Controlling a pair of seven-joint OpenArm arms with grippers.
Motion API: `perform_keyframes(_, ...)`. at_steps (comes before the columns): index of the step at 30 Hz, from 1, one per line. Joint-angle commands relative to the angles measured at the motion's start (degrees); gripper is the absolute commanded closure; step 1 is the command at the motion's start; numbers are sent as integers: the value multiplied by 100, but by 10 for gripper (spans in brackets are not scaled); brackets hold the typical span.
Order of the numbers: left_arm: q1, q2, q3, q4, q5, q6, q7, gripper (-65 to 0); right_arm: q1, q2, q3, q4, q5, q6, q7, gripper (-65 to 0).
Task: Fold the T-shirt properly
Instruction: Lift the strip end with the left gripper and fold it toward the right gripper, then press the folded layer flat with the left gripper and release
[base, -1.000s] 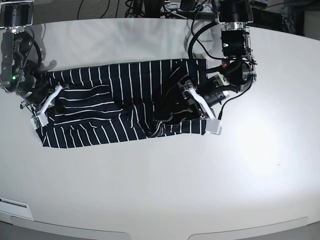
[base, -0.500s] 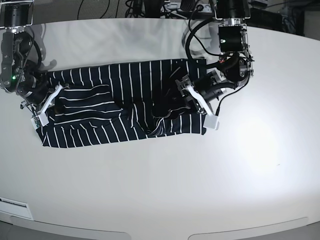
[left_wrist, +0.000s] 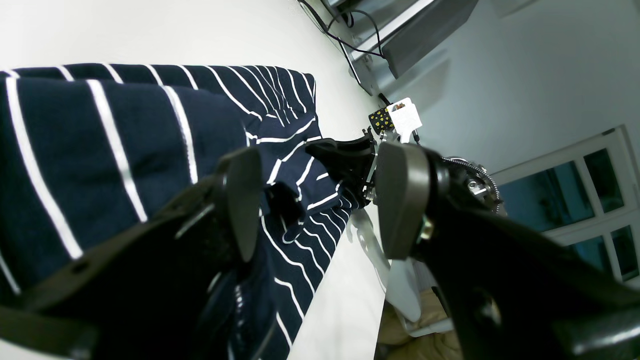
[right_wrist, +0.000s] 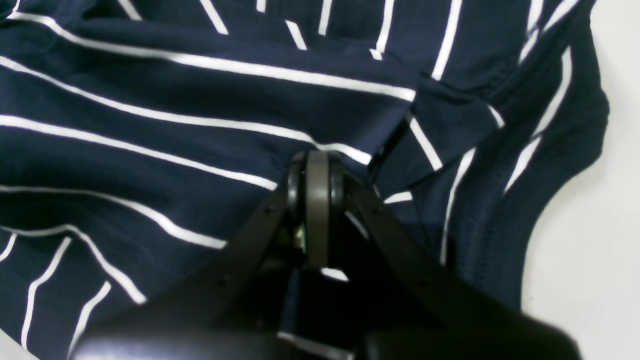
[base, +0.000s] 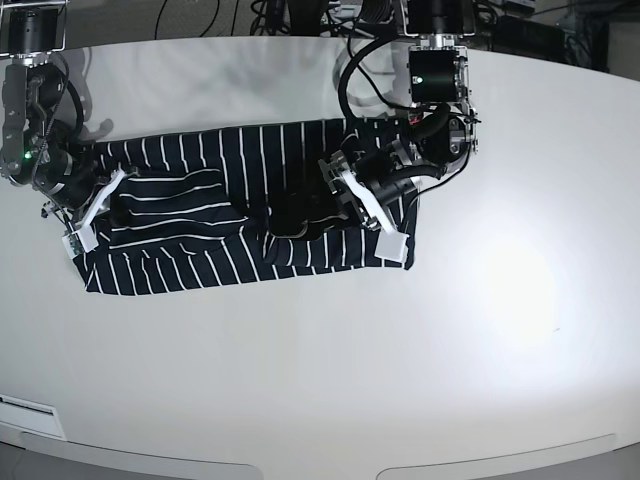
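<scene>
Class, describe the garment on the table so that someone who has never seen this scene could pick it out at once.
On the wide white table, look at the long dark band of cloth stretched between the two robot arms. That is the T-shirt, lying flat and partly folded. It is dark navy with thin white stripes, the only cloth and the only striped thing there.

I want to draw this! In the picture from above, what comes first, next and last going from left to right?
right gripper → T-shirt → left gripper → bare white table.
</scene>
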Motion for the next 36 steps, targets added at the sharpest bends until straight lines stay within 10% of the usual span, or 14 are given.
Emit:
perform_keyframes(1,-63,42,17,101,-94,-37,-46,-372,-96,20,-57,-35,-177,85,-584,0)
perform_keyframes(19,297,42,772,219,-1207,-758,354,-368,-96,20,-57,-35,-68,83,-568,0)
perform_keyframes(24,157,42,732,466,-1340,-917,461,-89,-96,20,-57,-35,-63,85,-568,0)
perform_keyframes(25,131,42,680,516,-1185,-917,459,0,-96,20,-57,-35,-66,83,-568,0)
perform_keyframes(36,74,-186,184,894,2422,-293,-369,0,-96,20,-57,-35,-44,81,-566,0)
